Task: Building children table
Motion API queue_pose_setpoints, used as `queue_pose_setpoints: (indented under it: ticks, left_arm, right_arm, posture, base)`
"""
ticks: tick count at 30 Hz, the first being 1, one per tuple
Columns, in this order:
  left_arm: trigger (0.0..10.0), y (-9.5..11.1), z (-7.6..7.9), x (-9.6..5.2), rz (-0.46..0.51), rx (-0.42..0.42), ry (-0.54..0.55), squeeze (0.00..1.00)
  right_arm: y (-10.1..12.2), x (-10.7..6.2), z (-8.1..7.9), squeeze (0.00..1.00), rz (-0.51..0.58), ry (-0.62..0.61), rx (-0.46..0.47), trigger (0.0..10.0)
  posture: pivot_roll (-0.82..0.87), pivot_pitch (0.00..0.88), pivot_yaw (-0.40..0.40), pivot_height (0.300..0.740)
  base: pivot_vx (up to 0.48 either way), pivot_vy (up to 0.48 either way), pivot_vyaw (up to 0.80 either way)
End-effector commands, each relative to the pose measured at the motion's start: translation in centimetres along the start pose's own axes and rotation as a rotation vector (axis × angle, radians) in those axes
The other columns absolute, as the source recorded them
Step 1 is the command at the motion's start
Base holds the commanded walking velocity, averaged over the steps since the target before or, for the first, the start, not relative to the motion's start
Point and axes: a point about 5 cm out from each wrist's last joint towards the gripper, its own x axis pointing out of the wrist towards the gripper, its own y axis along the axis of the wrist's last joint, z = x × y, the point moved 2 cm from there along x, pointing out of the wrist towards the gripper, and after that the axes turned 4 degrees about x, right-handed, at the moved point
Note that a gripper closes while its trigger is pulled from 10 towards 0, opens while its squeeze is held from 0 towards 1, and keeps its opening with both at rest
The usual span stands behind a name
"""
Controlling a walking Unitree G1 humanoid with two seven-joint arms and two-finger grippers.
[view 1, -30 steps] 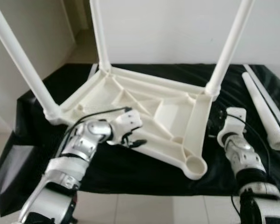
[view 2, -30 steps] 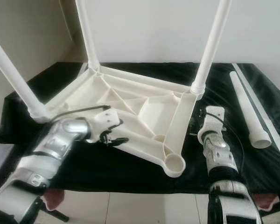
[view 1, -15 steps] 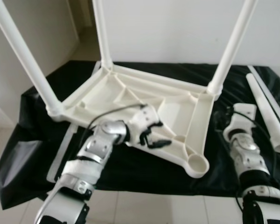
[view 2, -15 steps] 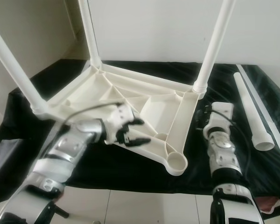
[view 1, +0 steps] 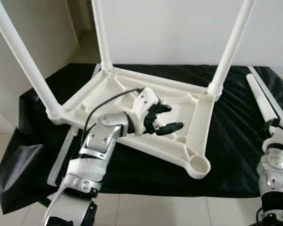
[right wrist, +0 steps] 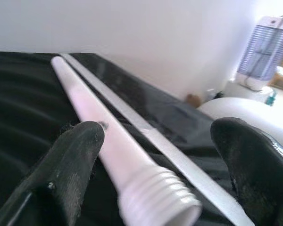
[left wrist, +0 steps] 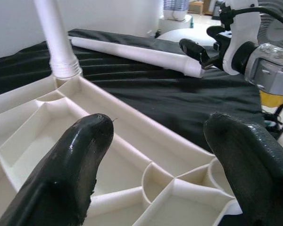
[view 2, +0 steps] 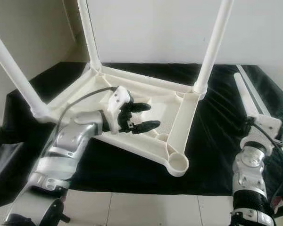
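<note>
The upturned tabletop (view 1: 132,110) lay mid-bench with three legs fitted as my left gripper (view 1: 162,117) hovered open and empty over its ribs. My right gripper (right wrist: 155,155), spread wide, hovered above the loose fourth leg (view 2: 247,101) near the bench's right edge; I judged closing on it came next.

Home room: white walls, pale tiled floor (view 1: 146,209), doorway to hall, fan (left wrist: 278,21), white appliance (right wrist: 266,56)
</note>
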Motion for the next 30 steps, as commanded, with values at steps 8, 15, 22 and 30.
queue_pose_setpoints:
  ticks: [8, 15, 22, 30]
  left_arm:
    - [10.0, 0.3, -0.6, 0.3, 0.010, -0.038, 0.148, 0.00]
    - [10.0, -0.2, 0.0, 0.6, -0.002, -0.054, 0.137, 0.00]
    - [10.0, -0.2, 0.1, 0.6, -0.011, -0.058, 0.151, 0.00]
    - [10.0, -0.2, 0.2, 0.5, -0.018, -0.056, 0.146, 0.00]
  right_arm:
    - [-0.5, 0.0, 2.1, 0.00, -0.048, -0.059, 0.023, 10.0]
    - [-1.5, 0.2, 2.9, 0.00, -0.129, -0.035, 0.037, 10.0]
    - [-2.1, 0.6, 2.9, 0.00, -0.206, 0.061, 0.086, 10.0]
    - [-2.5, 1.2, 2.7, 0.00, -0.241, 0.121, 0.126, 10.0]
  posture:
    - [-0.03, 0.000, 0.034, 0.740]
    - [-0.03, 0.007, 0.031, 0.740]
    - [-0.02, 0.019, 0.033, 0.740]
    - [-0.02, 0.023, 0.036, 0.740]
  base:
    - [0.000, 0.000, 0.00]
    - [0.000, 0.000, 0.00]
    - [0.000, 0.000, 0.00]
    - [0.000, 0.000, 0.00]
